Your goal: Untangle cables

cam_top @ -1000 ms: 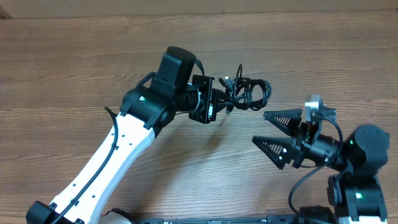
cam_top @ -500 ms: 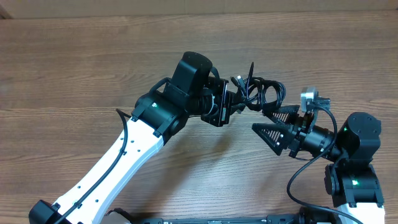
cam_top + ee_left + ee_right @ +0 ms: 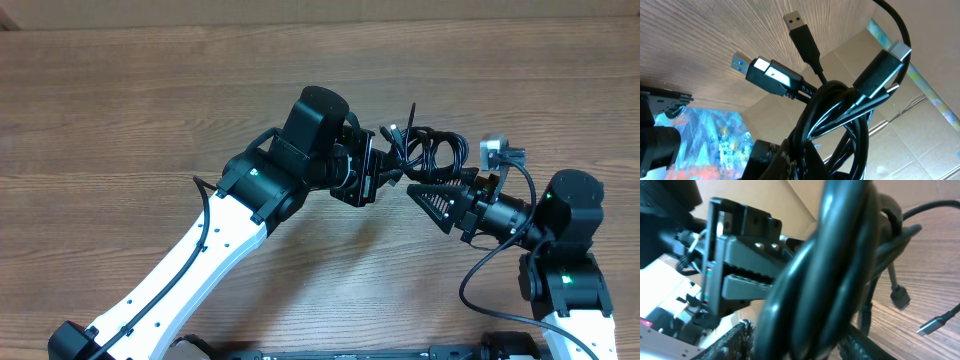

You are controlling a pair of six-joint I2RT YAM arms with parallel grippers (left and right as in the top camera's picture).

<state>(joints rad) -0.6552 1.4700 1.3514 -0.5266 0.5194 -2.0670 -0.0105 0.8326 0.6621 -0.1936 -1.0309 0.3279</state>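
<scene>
Two grippers meet at one bundle. The left gripper (image 3: 388,172) is pressed together on the cables (image 3: 436,150), pinching the coil at its 9 o'clock edge. The right wrist camera shows this left gripper (image 3: 747,277) side-on at 9 o'clock, its ribbed grey fingers (image 3: 755,287) laid close and running into the coil.

The right gripper (image 3: 425,183) sits at the coil's 5 o'clock side. Its two black fingers stand apart with the lowest loops between them. In its own view the cables (image 3: 835,270) fill the gap, and its fingers (image 3: 727,342) show only as dark edges at 7 and 5 o'clock. Whether its pads press the cords or only stand around them, I cannot tell.

Overhead, the cables are several black cords wound into a tight knot of loops. They lie about 2 o'clock from the centre of the table (image 3: 120,100), between the two wrists.

In the left wrist view the cables (image 3: 835,115) rise from 6 o'clock and three ends stick out:
- a blue plug (image 3: 742,63) at 10 o'clock
- a dark plug (image 3: 795,21) at 12
- a silver plug (image 3: 900,50) at 2

In the right wrist view two small plugs (image 3: 900,297) hang at 4 o'clock, in front of the wood.

The left arm (image 3: 200,260) reaches in from 7 o'clock, and the right arm (image 3: 570,250) stands at 4 o'clock.
</scene>
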